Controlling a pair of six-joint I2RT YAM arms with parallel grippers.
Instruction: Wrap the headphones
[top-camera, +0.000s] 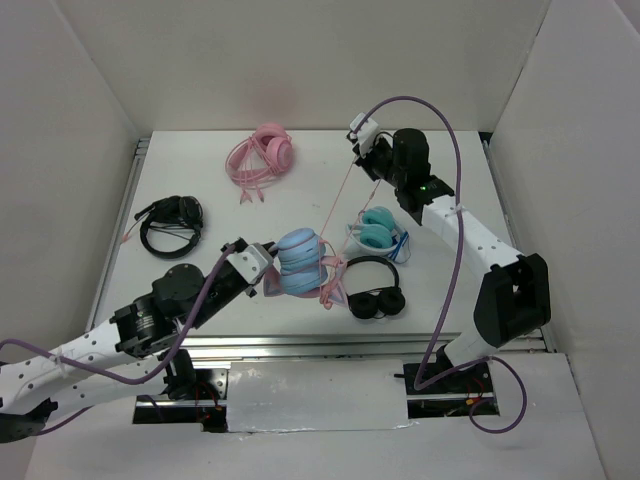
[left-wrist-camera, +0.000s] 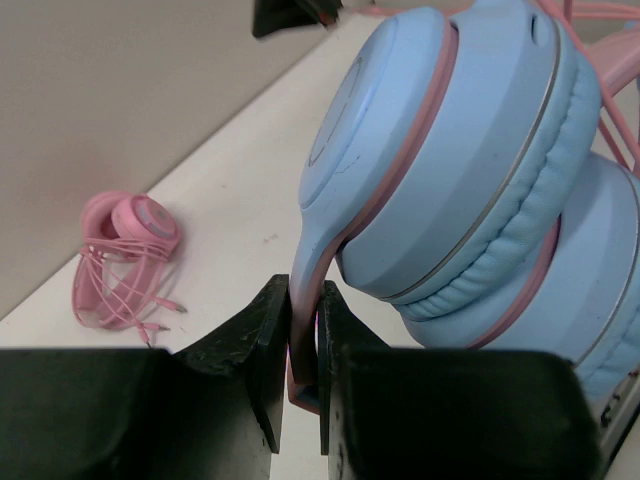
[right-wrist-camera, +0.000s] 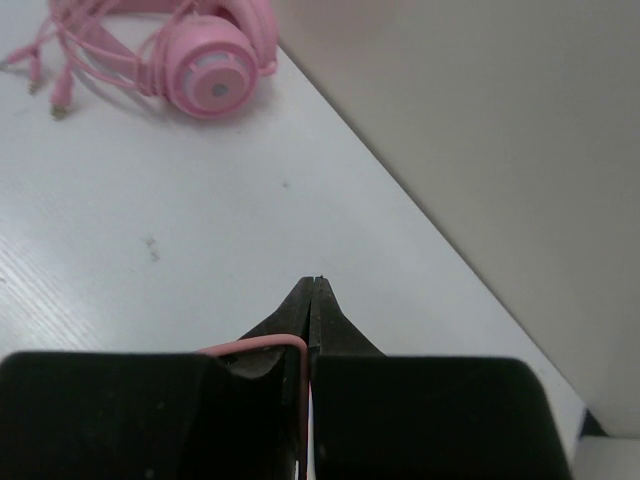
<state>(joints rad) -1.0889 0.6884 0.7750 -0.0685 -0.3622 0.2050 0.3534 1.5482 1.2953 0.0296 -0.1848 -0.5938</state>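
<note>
The headphones (top-camera: 301, 262) have light blue ear cups folded together and a pink headband; they are held near the table's front middle. My left gripper (top-camera: 262, 266) is shut on the headband arm just below the cups, seen close in the left wrist view (left-wrist-camera: 303, 345), where the blue cups (left-wrist-camera: 470, 170) fill the right side. A thin pink cable (top-camera: 340, 195) runs taut from the headphones up to my right gripper (top-camera: 362, 140), raised at the back. In the right wrist view my right gripper (right-wrist-camera: 314, 290) is shut on the pink cable (right-wrist-camera: 262, 345).
An all-pink pair (top-camera: 262, 155) lies at the back, also in the wrist views (left-wrist-camera: 125, 255) (right-wrist-camera: 190, 60). A black pair (top-camera: 172, 225) lies left, a teal-and-white pair (top-camera: 378, 232) right of centre, another black pair (top-camera: 372, 290) in front of it. White walls surround the table.
</note>
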